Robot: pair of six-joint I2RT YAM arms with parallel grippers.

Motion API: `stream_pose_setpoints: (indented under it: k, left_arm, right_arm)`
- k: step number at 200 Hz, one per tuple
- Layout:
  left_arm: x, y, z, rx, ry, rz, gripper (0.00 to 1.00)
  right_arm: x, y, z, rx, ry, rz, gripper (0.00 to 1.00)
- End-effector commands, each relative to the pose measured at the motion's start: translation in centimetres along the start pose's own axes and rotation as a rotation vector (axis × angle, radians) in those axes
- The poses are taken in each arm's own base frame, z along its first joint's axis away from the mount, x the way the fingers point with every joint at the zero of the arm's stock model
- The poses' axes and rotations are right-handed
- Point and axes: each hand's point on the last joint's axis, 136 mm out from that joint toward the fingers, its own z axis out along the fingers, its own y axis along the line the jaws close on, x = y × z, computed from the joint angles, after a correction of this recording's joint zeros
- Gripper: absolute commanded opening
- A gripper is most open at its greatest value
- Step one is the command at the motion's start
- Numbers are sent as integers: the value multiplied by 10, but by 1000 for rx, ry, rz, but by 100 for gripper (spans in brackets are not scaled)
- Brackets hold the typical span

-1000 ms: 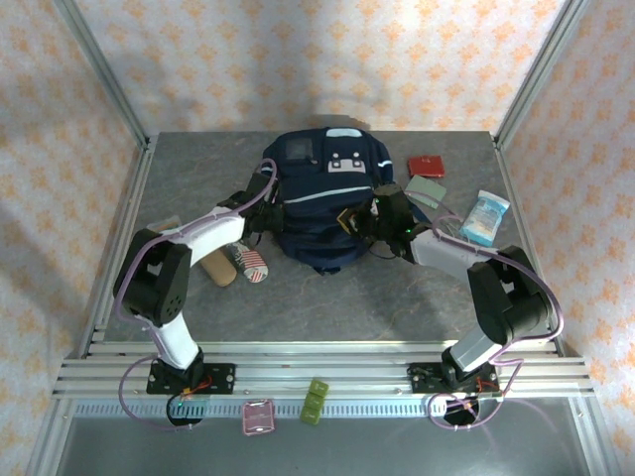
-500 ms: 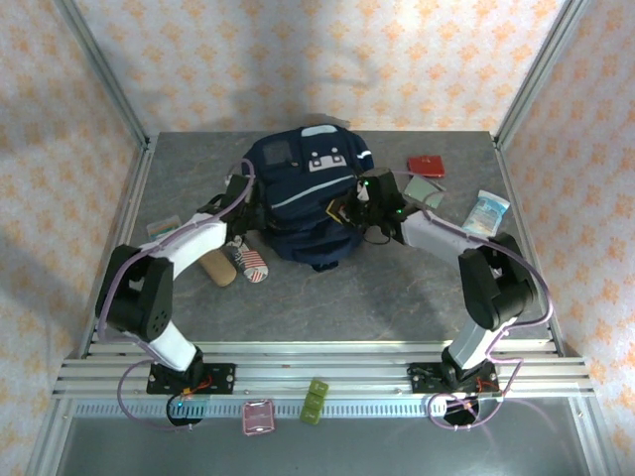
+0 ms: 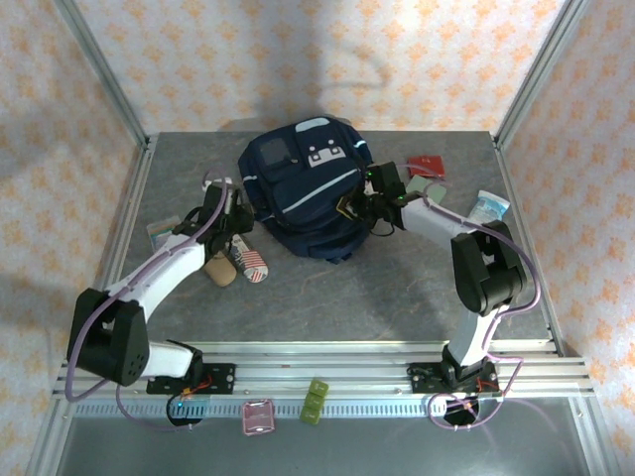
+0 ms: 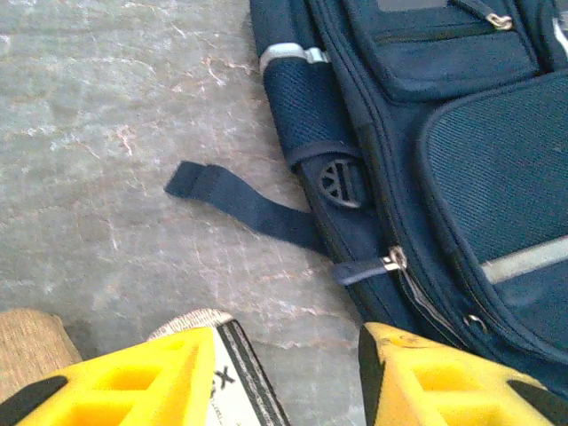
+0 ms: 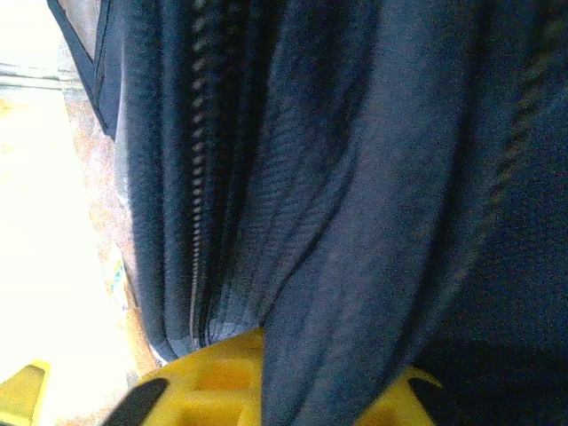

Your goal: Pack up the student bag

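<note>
Fabric of student bag [image 3: 298, 183] pinched by right gripper [image 5: 324, 382] at 3 o'clock, tips hidden in folds; left gripper [image 4: 286, 359] spread, empty, at 9 o'clock.

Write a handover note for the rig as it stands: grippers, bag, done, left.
Left gripper: open, empty, low beside the student bag's left side, over a striped item.
Right gripper: shut on a fold of the bag's fabric on its right side.
Bag: lies at the middle back of the table, front patches up; the zips in view look closed.
Done: nothing visibly packed. The red booklet, pale blue packet and tan roll lie loose around it.
Left: probably open the bag, load the items, close it.
</note>
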Motion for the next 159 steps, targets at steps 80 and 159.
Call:
stream_pose_setpoints:
  k: [80, 159]
  left_arm:
    - [72, 9, -3, 40, 162, -241, 82]
    - [84, 26, 32, -157, 217, -197, 83]
  right_arm:
    - [30, 0, -74, 48, -120, -183, 68]
    - [43, 16, -83, -46, -103, -195, 69]
